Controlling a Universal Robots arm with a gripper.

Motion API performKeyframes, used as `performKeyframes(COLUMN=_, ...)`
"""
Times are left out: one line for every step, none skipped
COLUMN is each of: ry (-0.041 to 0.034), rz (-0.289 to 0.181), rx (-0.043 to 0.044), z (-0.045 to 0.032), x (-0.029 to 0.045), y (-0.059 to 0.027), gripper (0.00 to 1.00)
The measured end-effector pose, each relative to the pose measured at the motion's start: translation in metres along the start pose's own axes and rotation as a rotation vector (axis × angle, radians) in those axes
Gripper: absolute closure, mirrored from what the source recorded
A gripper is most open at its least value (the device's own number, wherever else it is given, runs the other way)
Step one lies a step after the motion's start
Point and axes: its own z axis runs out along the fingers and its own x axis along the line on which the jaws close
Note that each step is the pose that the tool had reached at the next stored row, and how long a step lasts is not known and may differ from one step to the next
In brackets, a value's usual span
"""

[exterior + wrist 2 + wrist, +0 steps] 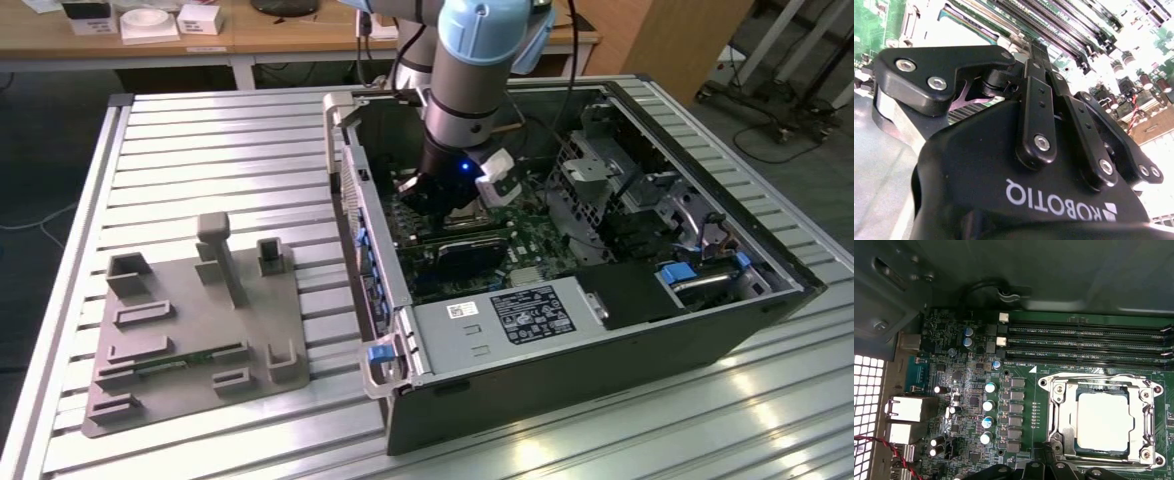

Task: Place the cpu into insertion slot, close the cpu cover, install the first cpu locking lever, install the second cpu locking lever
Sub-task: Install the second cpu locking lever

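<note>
**A:** Surface and room?

**B:** Slatted metal table [200,150], with a wooden desk [267,40] behind it at 12 o'clock in the exterior view. The open computer case [574,370] lies on its side at 3 o'clock from the grey fixture plate [187,340]. The arm [474,70] drops into the case from 12 o'clock.

**A:** Clearance?

**B:** Case walls box it in all round. The gripper [434,195] sits low over the motherboard [974,390], close to the wall at 9 o'clock. A black box is at 6 o'clock from it and the drive cage at 3 o'clock.

**A:** Task parts?

**B:** The cpu [1102,421] sits in the insertion slot [1054,390]. The cpu cover [1064,405] lies flat on it, and the silver top shows through the cut-out. The memory slots [1089,342] run just beside it. The gripper is at the socket's edge.

**A:** Pincer state?

**B:** Shut, holding nothing.

**A:** Print?

**B:** A white label [531,315] on the grey box, white lettering on the gripper body, and small white print on the board.
</note>
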Motion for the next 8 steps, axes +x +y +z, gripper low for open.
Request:
performKeyframes(ry=0.0000, rz=0.000, rx=0.0000, z=0.0000, x=0.0002, y=0.0000, gripper=0.90)
performKeyframes(ry=0.0001, rz=0.000, rx=0.0000, z=0.0000, x=0.0003, y=0.0000, gripper=0.90)
performKeyframes(ry=0.0001, rz=0.000, rx=-0.0002, z=0.0000, x=0.0003, y=0.0000, gripper=0.90)
performKeyframes(ry=0.0001, rz=0.000, rx=-0.0006, z=0.0000, x=0.0003, y=0.0000, gripper=0.90)
performKeyframes(ry=0.0001, rz=0.000, rx=-0.0021, z=-0.0001, x=0.0004, y=-0.0001, gripper=0.90)
performKeyframes(ry=0.0000, rz=0.000, rx=-0.0052, z=-0.0001, x=0.0004, y=-0.0001, gripper=0.90)
performKeyframes(ry=-0.0003, rz=0.000, rx=-0.0105, z=0.0000, x=0.0004, y=-0.0001, gripper=0.90)
performKeyframes(ry=-0.0006, rz=0.000, rx=-0.0161, z=0.0001, x=0.0004, y=-0.0001, gripper=0.90)
